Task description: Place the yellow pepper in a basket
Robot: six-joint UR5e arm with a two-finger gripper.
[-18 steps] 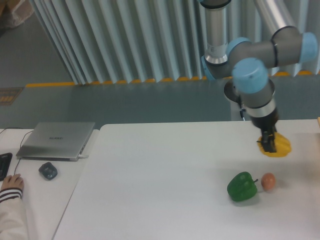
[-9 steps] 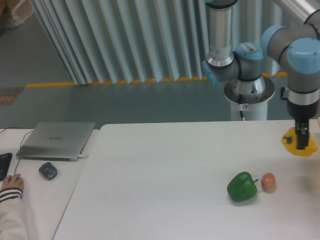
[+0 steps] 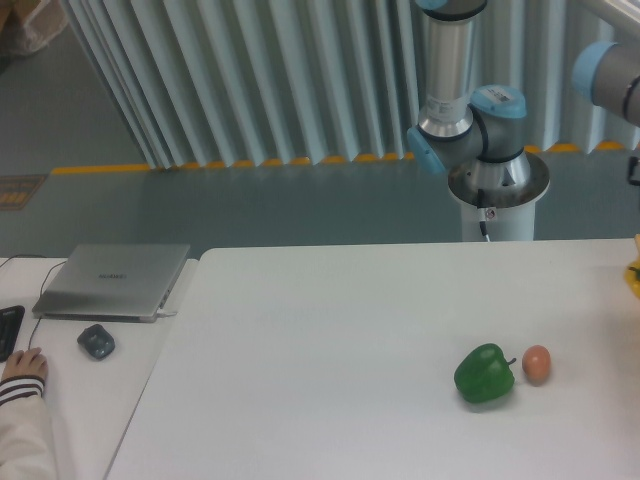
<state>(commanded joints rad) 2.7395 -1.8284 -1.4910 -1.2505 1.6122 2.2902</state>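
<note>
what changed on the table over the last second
The arm carried the yellow pepper rightward; only a sliver of it now shows at the right edge, and the gripper has left the view. The green pepper, the brown egg, the laptop and the mouse stayed put.
</note>
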